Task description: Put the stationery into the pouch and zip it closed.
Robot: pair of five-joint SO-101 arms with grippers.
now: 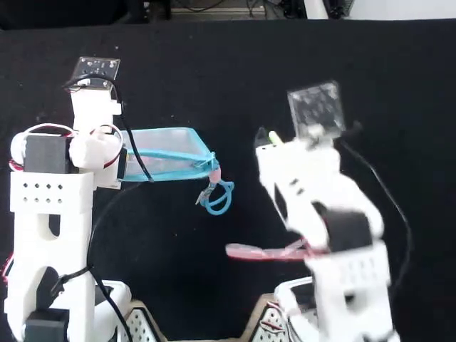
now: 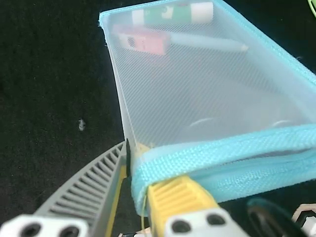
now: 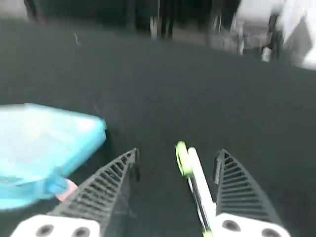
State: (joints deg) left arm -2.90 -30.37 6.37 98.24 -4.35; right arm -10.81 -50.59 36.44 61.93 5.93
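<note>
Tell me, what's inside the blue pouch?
Through the pouch mesh you can see a green-and-white stick, a pink block and a light blue pen. The thick zipper band hides whatever lies under it.

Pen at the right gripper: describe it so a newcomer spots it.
On the black table, the right gripper is right of the blue mesh pouch. Below its open jaws sits a white pen; its lime-green cap sets it apart from the pink strip.
</note>
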